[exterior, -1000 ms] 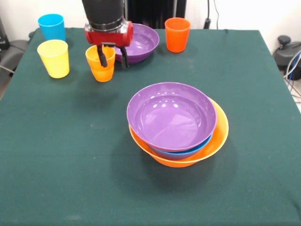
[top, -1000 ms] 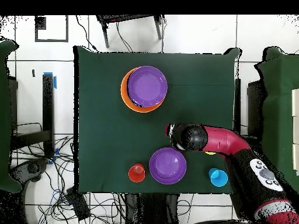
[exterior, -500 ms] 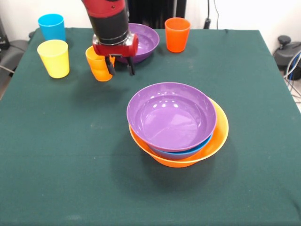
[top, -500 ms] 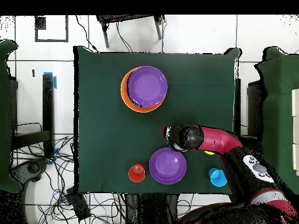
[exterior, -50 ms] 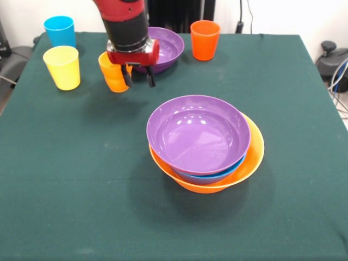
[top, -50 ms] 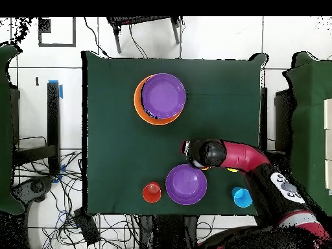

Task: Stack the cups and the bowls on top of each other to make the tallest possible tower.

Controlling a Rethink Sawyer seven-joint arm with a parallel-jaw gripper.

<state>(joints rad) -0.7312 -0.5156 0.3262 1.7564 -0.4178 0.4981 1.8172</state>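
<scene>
Green table [exterior, -50 ms: 65, 163]: orange cup [exterior, -50 ms: 112, 76] beside gripper [exterior, -50 ms: 138, 77]

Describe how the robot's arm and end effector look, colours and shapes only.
The arm is a thick round column, red with a glossy black band near its lower end. Below sits a red collar, and from it hang two short, dark, narrow fingers; together they form the end effector. In the overhead view the arm shows as a curved red tube with a black joint.

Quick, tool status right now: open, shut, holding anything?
Tool: open and empty, fingers spread, hanging just beside the orange cup, not gripping it.
</scene>
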